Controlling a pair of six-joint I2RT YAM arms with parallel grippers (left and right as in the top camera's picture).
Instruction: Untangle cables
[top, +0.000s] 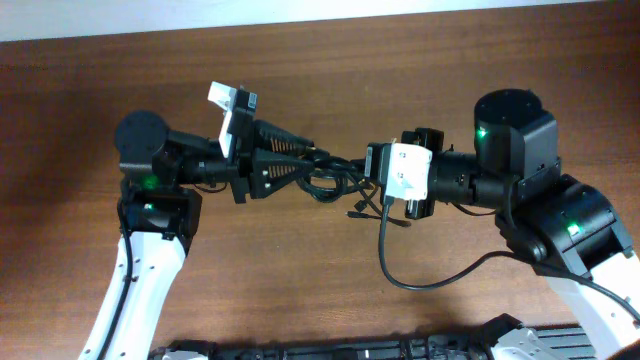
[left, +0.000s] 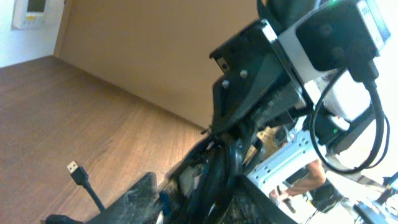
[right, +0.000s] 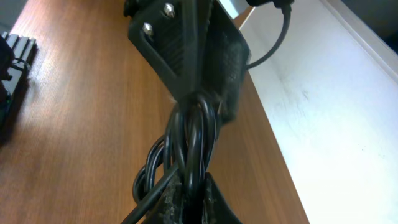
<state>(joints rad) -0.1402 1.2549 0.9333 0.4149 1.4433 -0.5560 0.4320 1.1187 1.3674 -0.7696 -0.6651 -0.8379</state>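
One end gripped | left tool (top: 308, 162) closing on cables (top: 335, 185) | right tool (top: 366, 168) clamped

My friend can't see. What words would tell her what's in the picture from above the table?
The robot's left tool and right tool meet over the middle of a brown wooden table. The right one is clamped on one tangled bunch of thin black cables between them, and the left one is closing on it. A few loose ends stick out from the bunch.
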